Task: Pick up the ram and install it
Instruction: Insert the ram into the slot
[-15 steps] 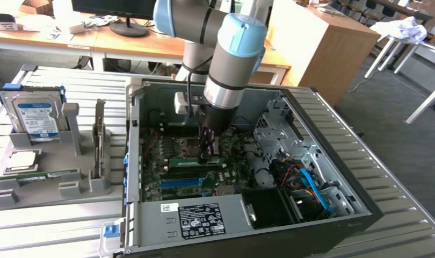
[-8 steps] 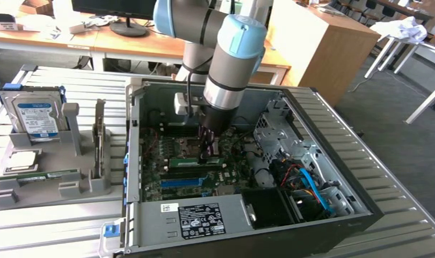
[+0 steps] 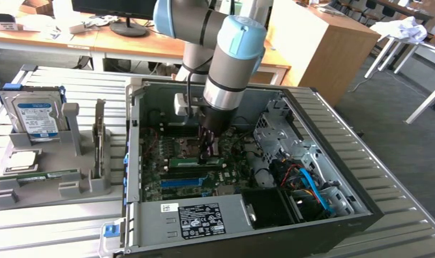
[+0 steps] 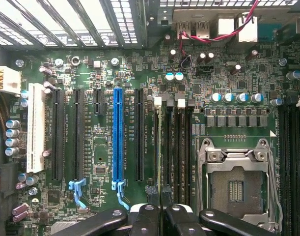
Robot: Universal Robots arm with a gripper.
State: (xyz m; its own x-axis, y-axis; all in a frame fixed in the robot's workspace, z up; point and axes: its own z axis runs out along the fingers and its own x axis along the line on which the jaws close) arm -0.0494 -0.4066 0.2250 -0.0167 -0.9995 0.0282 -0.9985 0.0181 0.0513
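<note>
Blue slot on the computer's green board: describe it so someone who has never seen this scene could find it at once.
Look inside the open computer case, at the green board lying in it. Long slots run side by side across it. The blue slot is the only blue one: its neighbours on both sides are black.

My arm point(image 3: 228, 59) reaches over the far wall of the computer case point(image 3: 133, 140) and bends above its open side, with the wrist pointing straight down into it. My gripper point(image 3: 204, 155) hangs low inside the case, near its middle. My fingers point(image 4: 145, 219) are pinched close together on the ram point(image 3: 192, 160), its thin edge caught between them.
</note>
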